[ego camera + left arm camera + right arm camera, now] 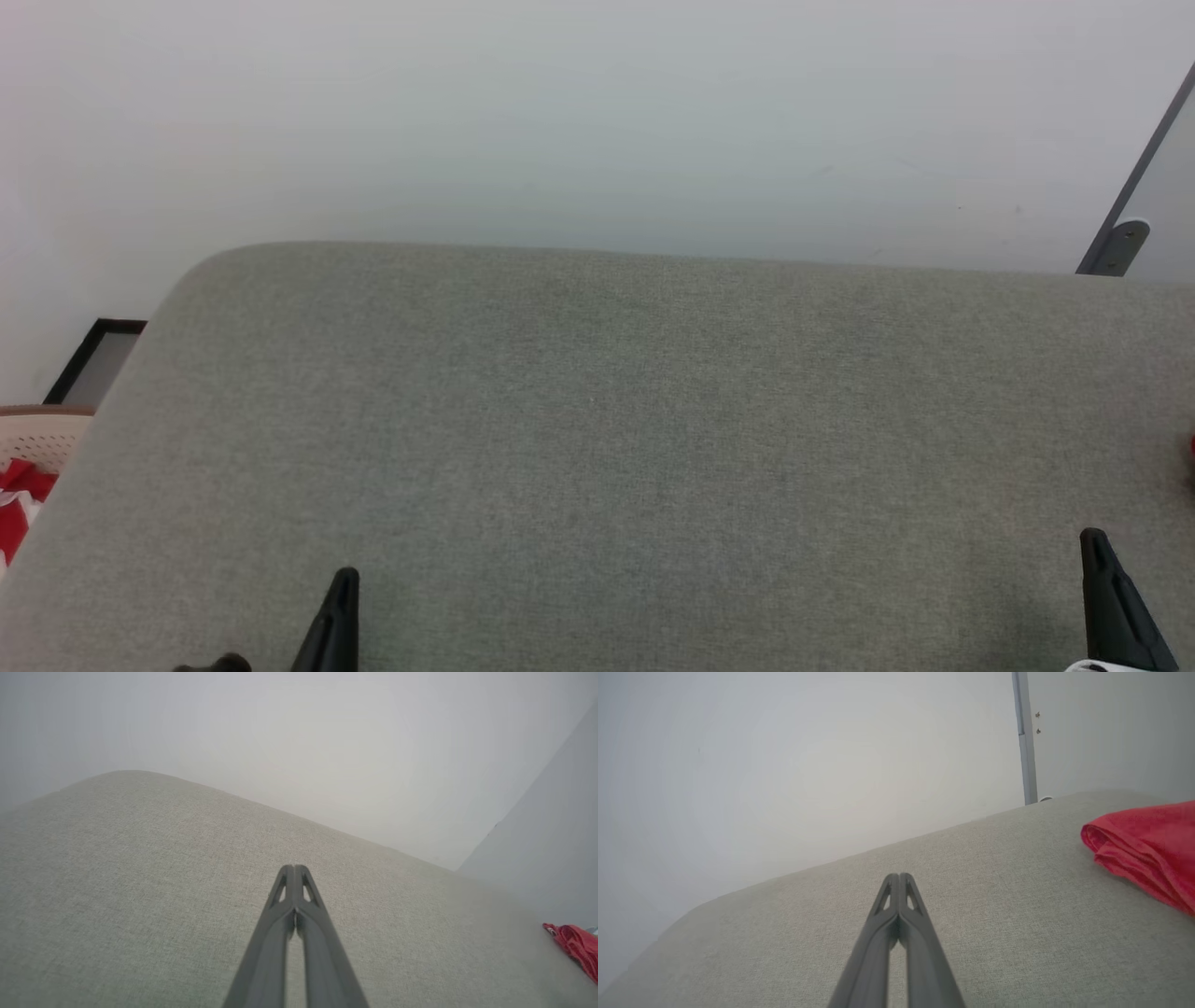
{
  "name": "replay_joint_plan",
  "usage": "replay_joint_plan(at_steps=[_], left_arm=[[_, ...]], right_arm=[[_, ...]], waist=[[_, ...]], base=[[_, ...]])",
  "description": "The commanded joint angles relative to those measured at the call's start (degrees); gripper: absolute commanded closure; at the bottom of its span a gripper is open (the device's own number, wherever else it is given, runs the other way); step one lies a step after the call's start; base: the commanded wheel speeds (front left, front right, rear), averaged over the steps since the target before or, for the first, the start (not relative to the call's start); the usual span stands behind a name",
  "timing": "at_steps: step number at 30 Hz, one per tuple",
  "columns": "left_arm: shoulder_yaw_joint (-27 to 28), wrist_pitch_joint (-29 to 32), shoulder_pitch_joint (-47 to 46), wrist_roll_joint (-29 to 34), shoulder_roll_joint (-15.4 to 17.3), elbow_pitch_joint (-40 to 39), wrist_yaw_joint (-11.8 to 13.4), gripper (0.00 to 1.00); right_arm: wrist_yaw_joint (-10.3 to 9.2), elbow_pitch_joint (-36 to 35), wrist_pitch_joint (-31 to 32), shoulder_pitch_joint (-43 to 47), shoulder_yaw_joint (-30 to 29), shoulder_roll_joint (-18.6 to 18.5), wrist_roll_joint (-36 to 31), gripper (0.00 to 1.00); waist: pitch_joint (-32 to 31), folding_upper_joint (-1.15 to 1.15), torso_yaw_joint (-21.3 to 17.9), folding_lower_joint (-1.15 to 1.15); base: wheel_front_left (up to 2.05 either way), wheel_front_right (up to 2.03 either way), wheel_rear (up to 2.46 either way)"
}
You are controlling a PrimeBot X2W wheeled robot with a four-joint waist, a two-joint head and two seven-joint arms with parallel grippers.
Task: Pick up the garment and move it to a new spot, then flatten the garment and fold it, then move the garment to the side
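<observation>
A red garment [1148, 840] lies folded in a soft bundle on the grey fabric surface [597, 420], to the right of my right gripper [899, 876]. In the left wrist view the garment [577, 945] is a small red heap at the far right edge. My left gripper [345, 581] stands at the lower left, shut, its fingers pressed together with nothing between them [294, 868]. At the lower right my right gripper [1092, 543] is shut and empty too. Both hover over bare grey fabric, apart from the garment.
A pale perforated basket [42, 434] beside the surface's left edge holds red and white cloth [19, 495]. A black-framed panel [93, 359] leans behind it. A grey post with a bracket [1130, 224] stands at the back right before a white wall.
</observation>
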Motion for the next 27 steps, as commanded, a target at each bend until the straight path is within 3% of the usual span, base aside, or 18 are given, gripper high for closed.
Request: replay_joint_plan(at_steps=[1, 27], left_arm=[[0.39, 0.48, -1.78, -2.65, 0.18, -0.31, 0.07, 1.00], [1.73, 5.70, -6.77, -23.83, -0.71, 3.47, -0.05, 1.00]], right_arm=[[-0.01, -0.38, 0.60, -1.84, -0.31, -0.17, 2.48, 1.00], [-0.02, 3.02, 6.09, -5.83, -0.73, 1.75, 21.96, 1.00]], waist=[[0.03, 0.00, -0.07, 0.00], [0.52, 0.00, -1.03, 0.00]], base=[[0.00, 0.00, 0.00], [0.00, 0.00, 0.00]])
